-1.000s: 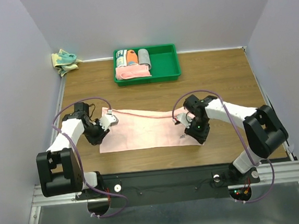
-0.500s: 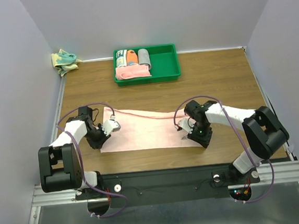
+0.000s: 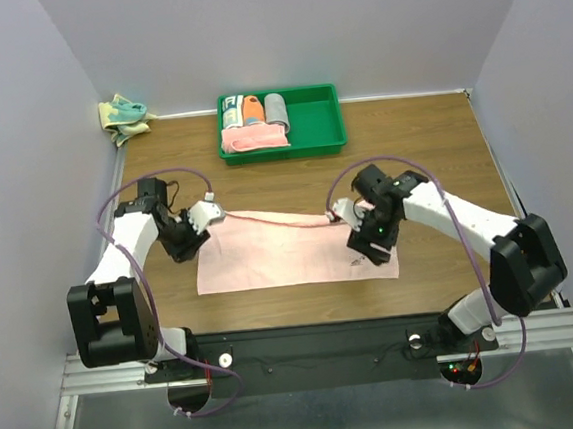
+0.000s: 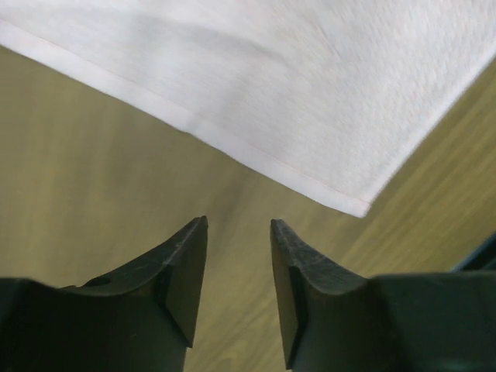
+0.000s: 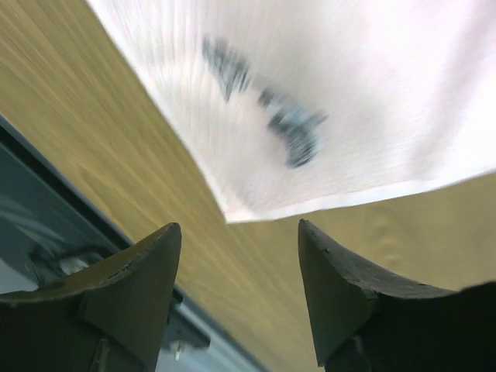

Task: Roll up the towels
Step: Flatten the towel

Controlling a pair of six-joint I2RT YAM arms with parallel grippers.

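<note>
A pale peach-pink towel lies flat across the table's near middle. My left gripper hovers just off its left end, open and empty. My right gripper hangs over its right end, also open and empty. In the left wrist view the towel ends in a corner just beyond my left gripper, with bare wood between the fingers. In the right wrist view the towel carries a dark mark, and its corner points at the gap of my right gripper. A teal and yellow towel lies crumpled at the back left.
A green tray at the back middle holds several rolled towels and a folded pink one. Purple cables loop over both arms. The table's near edge and the black rail run close to the right gripper.
Both grippers have opened and let go of the pink towel's ends. Both have drawn back from the near edge, and the towel now lies flat.
</note>
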